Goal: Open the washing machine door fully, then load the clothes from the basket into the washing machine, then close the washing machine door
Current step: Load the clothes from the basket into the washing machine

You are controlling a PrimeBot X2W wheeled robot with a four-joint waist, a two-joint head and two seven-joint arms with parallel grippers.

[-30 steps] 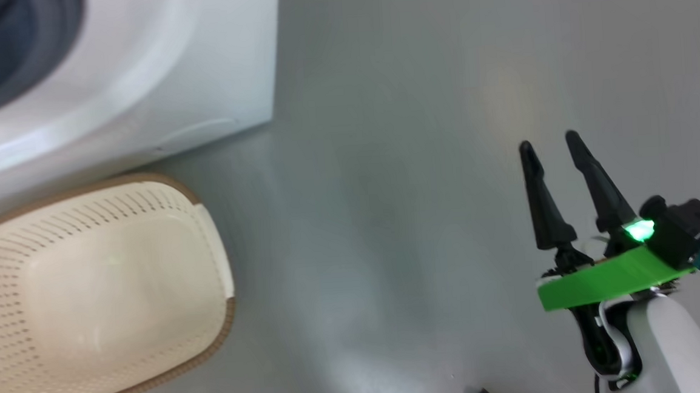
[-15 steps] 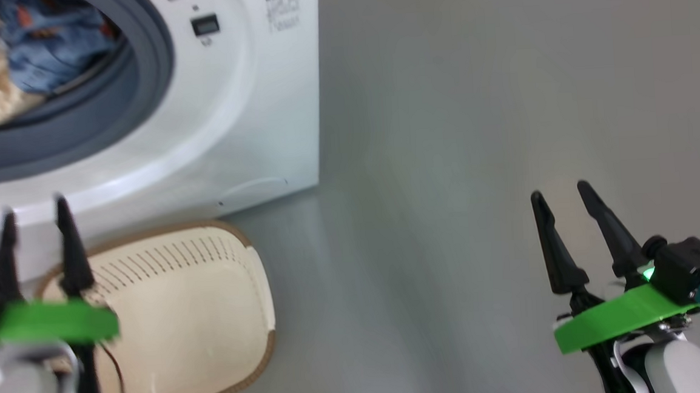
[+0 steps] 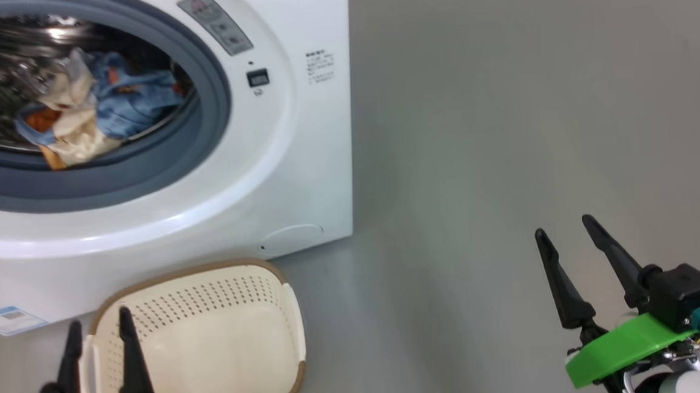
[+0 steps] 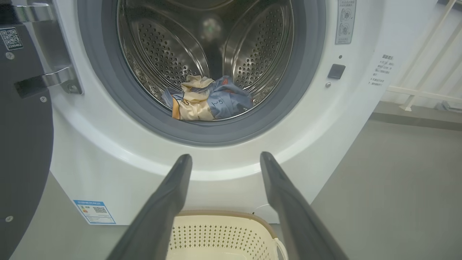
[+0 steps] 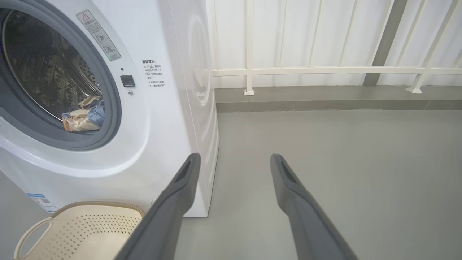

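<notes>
Closing looks like the step left: the washing machine door (image 4: 21, 144) hangs open off the left front edge of the washing machine (image 4: 108, 162) on its hinge (image 4: 54, 77) — likely heavy, rigid, glossy-slick, so best pushed at the outer rim. The clothes (image 4: 207, 103) lie in the drum (image 4: 260, 54); the left gripper (image 4: 225, 156) and right gripper (image 5: 234, 156) gape wide — both empty

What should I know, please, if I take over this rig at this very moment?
Left hand: open, empty, close to the cream perforated plastic basket.
Right hand: open, empty, over the grey floor.
Bundle of light blue, orange and cream clothes: lying in the perforated steel drum of the white front-loading washing machine.
Basket: on the floor before the machine; nothing shows inside it.
Dark-rimmed round door: swung open, at the left of the left wrist view.
Done: door opened, clothes loaded.
Left: close the door.
</notes>
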